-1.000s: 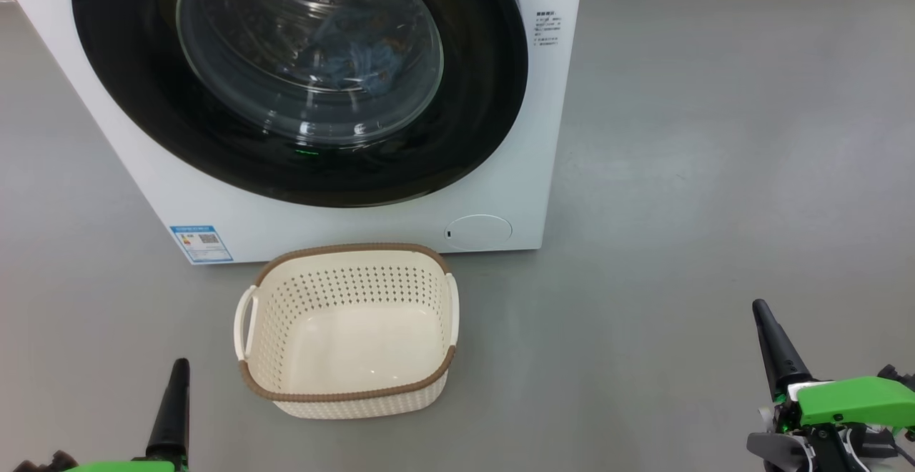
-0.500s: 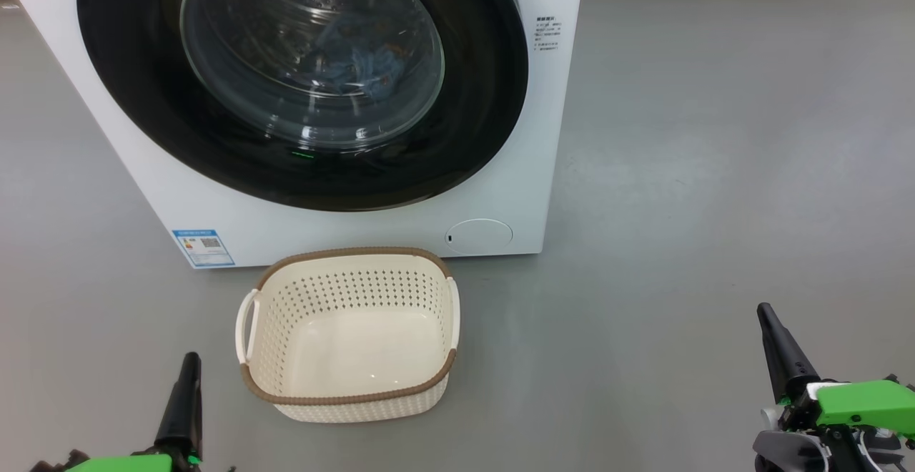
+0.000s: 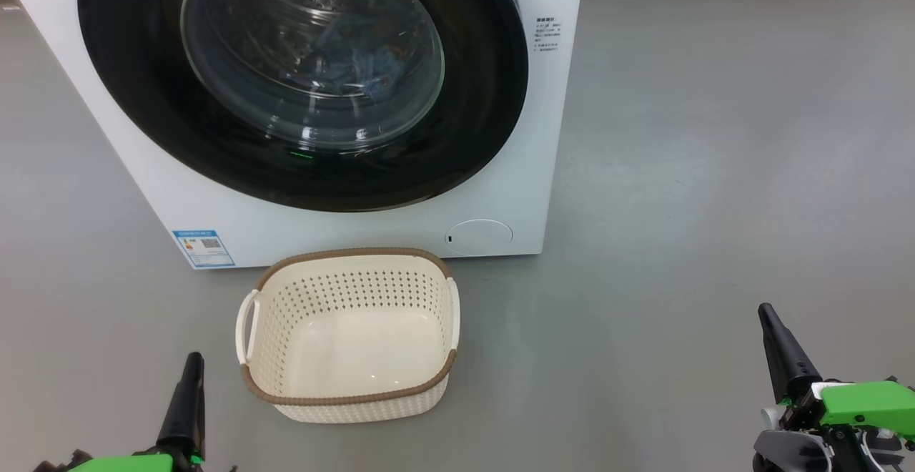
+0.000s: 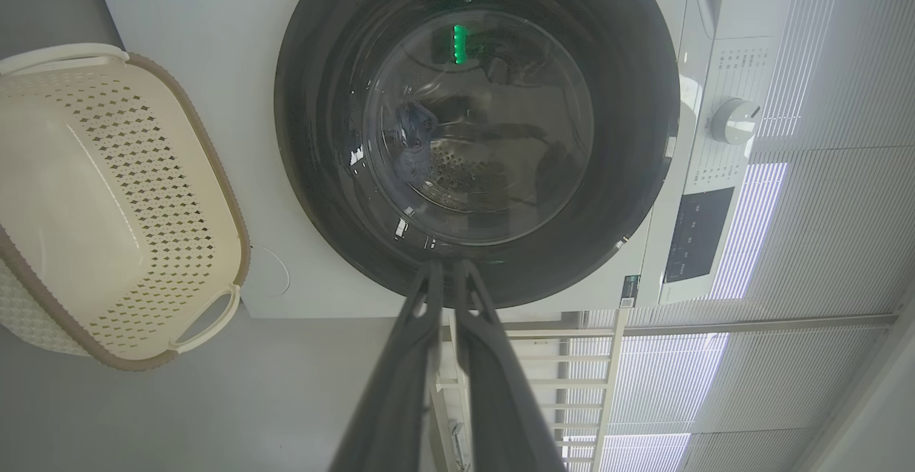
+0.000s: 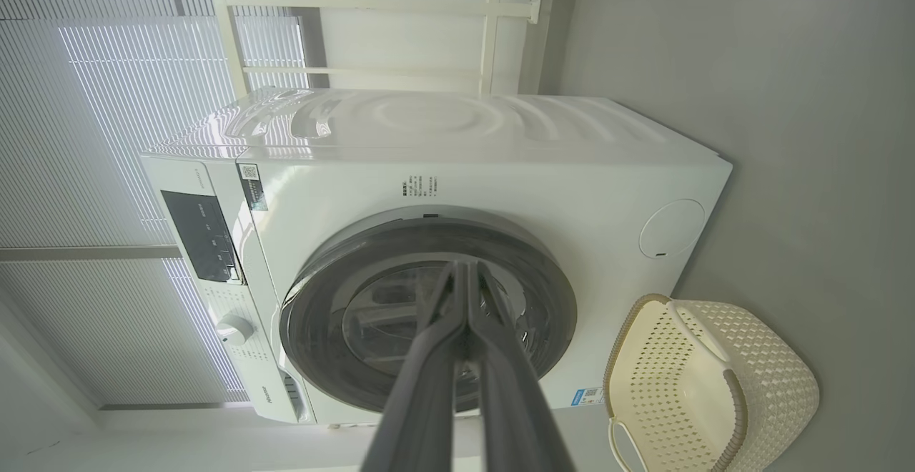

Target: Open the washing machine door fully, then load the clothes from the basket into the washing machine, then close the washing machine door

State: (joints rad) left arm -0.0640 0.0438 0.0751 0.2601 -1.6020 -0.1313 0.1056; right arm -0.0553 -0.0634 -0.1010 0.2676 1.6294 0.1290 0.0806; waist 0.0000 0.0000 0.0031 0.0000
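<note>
Flanking the basket (image 3: 350, 252) before the washing machine (image 3: 171, 186), left tool (image 3: 194, 360) and right tool (image 3: 767, 310) each press together.

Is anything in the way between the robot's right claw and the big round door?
Nothing visible does. Only bare floor lies between the right gripper and the shut washing machine door. The empty basket sits in front of the door, off to the side of that path.

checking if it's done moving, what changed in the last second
The left gripper crept slightly up the head view, toward the basket; the small shift of everything else is the camera. Nothing was gripped or released. The right gripper stayed put, both shut; the washing machine door stayed closed, clothes behind its glass.
</note>
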